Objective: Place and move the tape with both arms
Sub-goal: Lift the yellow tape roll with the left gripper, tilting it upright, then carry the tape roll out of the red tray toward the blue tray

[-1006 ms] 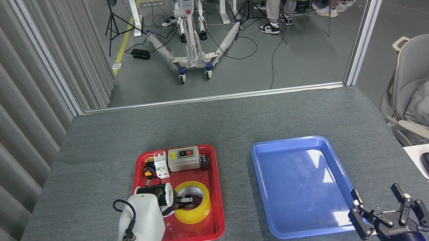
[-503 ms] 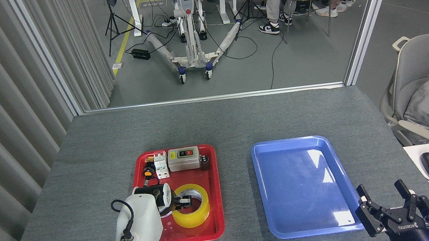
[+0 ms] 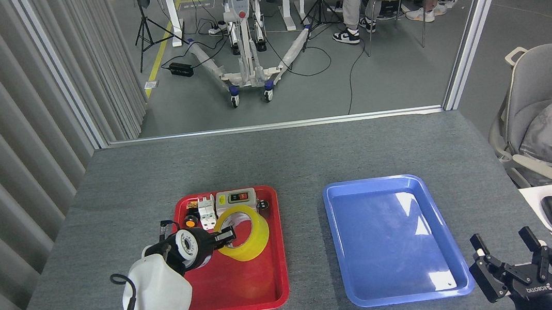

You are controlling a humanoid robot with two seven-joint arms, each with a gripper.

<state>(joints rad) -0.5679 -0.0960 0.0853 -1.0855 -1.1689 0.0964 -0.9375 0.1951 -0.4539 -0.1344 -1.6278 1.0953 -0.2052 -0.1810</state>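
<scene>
Two trays lie side by side on the grey table [image 3: 276, 160]: one red tray [image 3: 250, 293] on the left and one blue tray [image 3: 369, 290] on the right, a strip of bare table between them. There is one roll of yellow tape [image 3: 249, 238], and two robot arms, each with a black gripper.

Along the far edge of the red tray sit a few small electrical parts: one grey switch box [image 3: 237, 198] with a green and a red button, one white breaker [image 3: 205, 207] just left of it, one small part with an orange knob [image 3: 191, 220] further left, and one dark round part [image 3: 262, 205] at the right end. The blue tray holds nothing.

The left gripper [image 3: 226, 237] is clamped on the tape: its fingers [image 3: 225, 236] reach into the roll's hole and pinch the left wall of the ring. The tape is tilted, its opening turned toward the far left, and it appears to be above the middle of the red tray, its far edge overlapping the switch box in the view.

The right gripper [image 3: 520, 265] is at the near right corner of the table, just right of the blue tray's near corner. Its fingers [image 3: 482, 251] stand well apart, pointing up, and hold nothing.
</scene>
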